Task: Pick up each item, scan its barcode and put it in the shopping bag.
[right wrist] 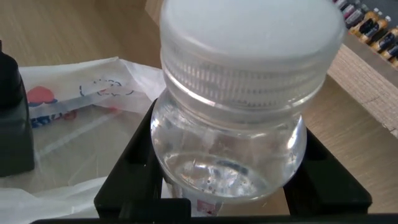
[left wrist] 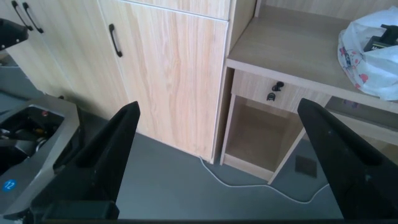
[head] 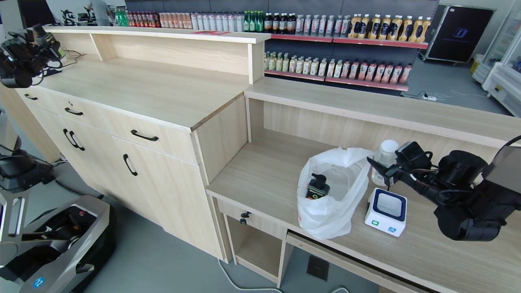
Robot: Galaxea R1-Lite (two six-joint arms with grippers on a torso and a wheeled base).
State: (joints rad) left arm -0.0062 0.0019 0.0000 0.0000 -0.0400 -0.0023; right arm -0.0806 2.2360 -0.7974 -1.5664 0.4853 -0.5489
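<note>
My right gripper [head: 378, 167] is clamped on the clear jar [right wrist: 233, 130] near the counter's [head: 264, 175] back edge, behind the scanner [head: 386, 211]. Beside the scanner, the shopping bag [head: 331, 207] holds a dark pump bottle [head: 316, 188]. My left gripper [left wrist: 217, 109] has its fingers spread apart.

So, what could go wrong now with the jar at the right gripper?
The clear jar is smooth and round, so it may slip from the right gripper. The plastic bag stands close beside it, and its loose rim may snag. The scanner in front could be knocked.
</note>
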